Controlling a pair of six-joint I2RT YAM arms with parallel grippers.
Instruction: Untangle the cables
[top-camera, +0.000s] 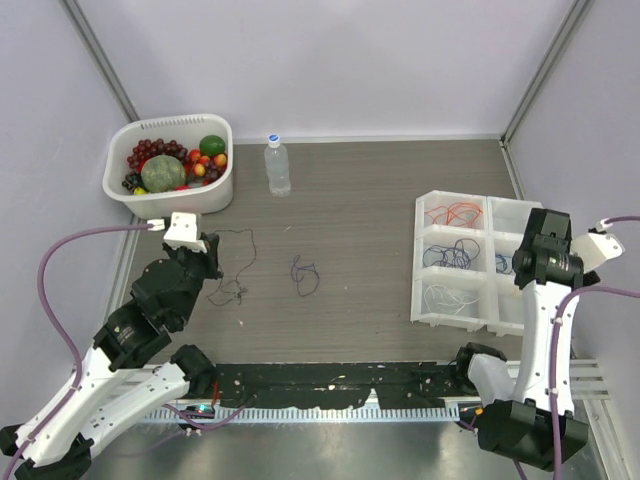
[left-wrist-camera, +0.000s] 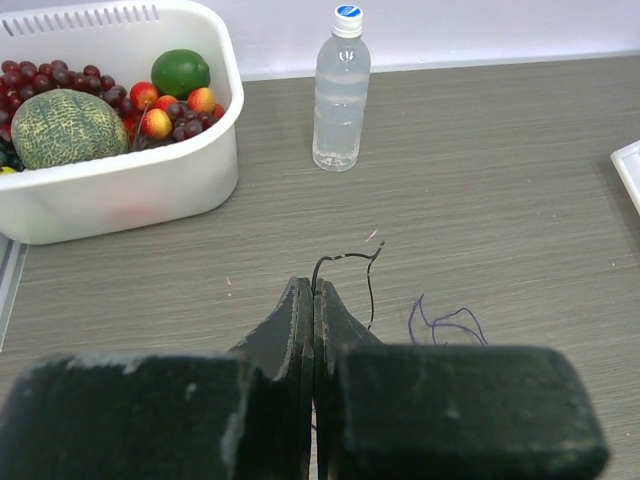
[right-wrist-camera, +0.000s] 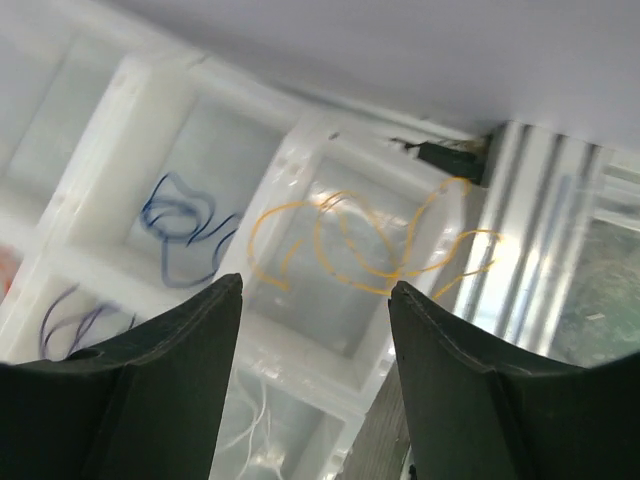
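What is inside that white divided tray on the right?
The tray holds thin cables sorted by colour: a red-orange cable, blue and purple cables, a white cable, and a yellow cable below the open right gripper. The right arm hides the near-right compartments from above.

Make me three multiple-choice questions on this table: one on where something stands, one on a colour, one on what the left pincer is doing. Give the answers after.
1. Where does the bottle stand? A in the far right corner; B next to the fruit tub; C lying at the near edge.
2. What colour is the loose wire mid-table? A white; B green; C purple.
3. How is the left pincer? A shut on the black wire; B wide open; C shut on the bottle.
Answers: B, it stands upright by the tub; C, its loops read purple against the wood; A, the fingers meet with the wire pinched between them.
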